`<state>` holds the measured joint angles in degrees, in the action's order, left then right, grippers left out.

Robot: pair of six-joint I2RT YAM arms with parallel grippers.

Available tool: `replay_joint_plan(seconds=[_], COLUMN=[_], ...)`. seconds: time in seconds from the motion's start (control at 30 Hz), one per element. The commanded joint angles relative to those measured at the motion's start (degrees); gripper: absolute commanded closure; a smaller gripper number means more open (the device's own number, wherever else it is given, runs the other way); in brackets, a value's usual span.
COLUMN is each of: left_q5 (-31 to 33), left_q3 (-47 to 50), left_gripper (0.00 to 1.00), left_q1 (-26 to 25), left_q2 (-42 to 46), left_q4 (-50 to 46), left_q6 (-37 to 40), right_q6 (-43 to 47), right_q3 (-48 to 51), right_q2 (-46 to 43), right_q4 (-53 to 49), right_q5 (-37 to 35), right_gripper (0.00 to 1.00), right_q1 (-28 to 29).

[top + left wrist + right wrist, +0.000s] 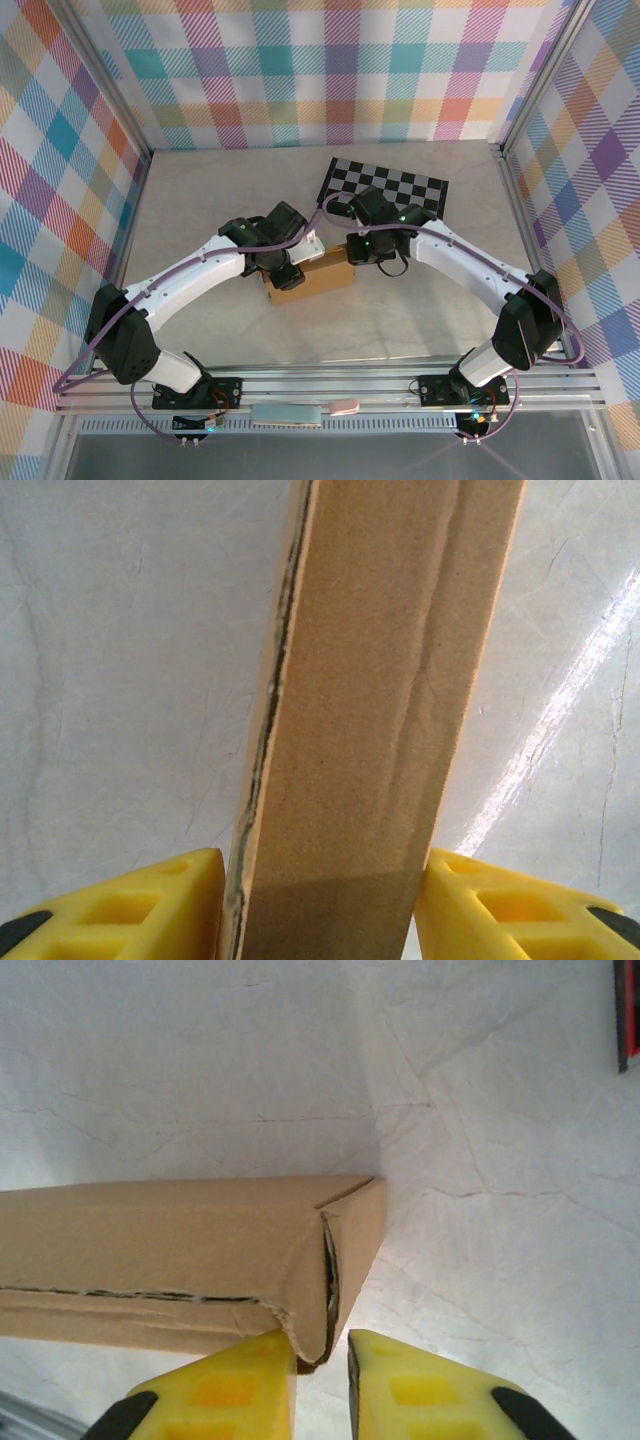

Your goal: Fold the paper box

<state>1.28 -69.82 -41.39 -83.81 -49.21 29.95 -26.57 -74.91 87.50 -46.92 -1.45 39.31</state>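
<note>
The paper box [322, 276] is a slim brown cardboard box lying on the table between the two arms. My left gripper [287, 272] is at its left end. In the left wrist view the box [370, 710] runs up between the yellow fingers [160, 900], which press on both of its narrow sides: left gripper [322, 865] shut on it. My right gripper [362, 252] is at the box's right end. In the right wrist view the box's corner [345, 1260], with a gaping end flap, sits just ahead of the right gripper [320, 1345], whose jaws stand slightly apart without pinching it.
A black-and-grey checkered board [395, 185] lies flat at the back right, right behind the right gripper. Plaid walls close in the table on three sides. An aluminium rail [330, 385] runs along the near edge, with a pale strip [287, 414] below it.
</note>
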Motion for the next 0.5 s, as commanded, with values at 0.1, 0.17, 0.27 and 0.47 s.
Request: replay_joint_plan(seconds=[0.1,0.17,0.27,0.47], left_q5=[0.8,0.7,0.7,0.8], left_q3=[1.2,1.2,1.1,0.8], left_gripper=[0.50,0.50,0.50,0.50], left_q1=[-0.9,-0.9,-1.0,-0.9], left_q2=[0.7,0.6,0.6,0.3], left_q4=[0.5,0.3,0.3,0.0], left_q6=[2.7,2.9,3.1,3.4], right_q6=[-4.2,-5.1,-6.1,-10.9], right_q3=[-0.8,-1.2,-2.5,-5.2], right_q2=[-2.4,-3.2,-3.8,-3.5], right_q4=[0.5,0.8,-0.3,0.2], right_q5=[11.8,12.4,12.1,15.3], right_gripper=[0.65,0.58,0.53,0.48], right_q1=[-3.8,-4.0,-4.7,-8.9])
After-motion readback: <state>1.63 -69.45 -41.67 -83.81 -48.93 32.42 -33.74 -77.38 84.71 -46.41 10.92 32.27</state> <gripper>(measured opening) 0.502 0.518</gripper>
